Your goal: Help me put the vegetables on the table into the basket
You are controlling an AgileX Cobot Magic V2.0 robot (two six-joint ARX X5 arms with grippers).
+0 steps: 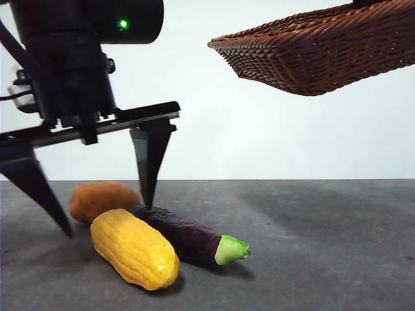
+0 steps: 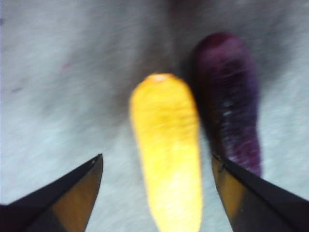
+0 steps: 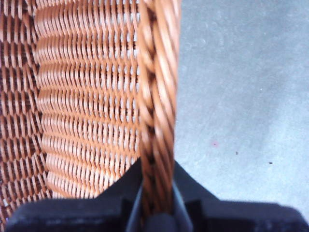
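The yellow corn cob (image 1: 133, 249) lies on the table in front of the orange-brown potato (image 1: 100, 199) and beside the purple eggplant (image 1: 185, 236) with its green cap. My left gripper (image 1: 107, 220) is open, its tips low on either side of the corn and potato. In the left wrist view the corn (image 2: 166, 145) lies between the open jaws of the left gripper (image 2: 157, 157), with the eggplant (image 2: 231, 101) next to one jaw. My right gripper (image 3: 157, 203) is shut on the braided rim of the basket (image 3: 157, 96). It holds the basket (image 1: 318, 52) tilted in the air at upper right.
The dark grey table (image 1: 324, 246) stretches to the right of the vegetables, under the raised basket. It also shows beside the basket rim in the right wrist view (image 3: 241, 96). A plain white wall stands behind.
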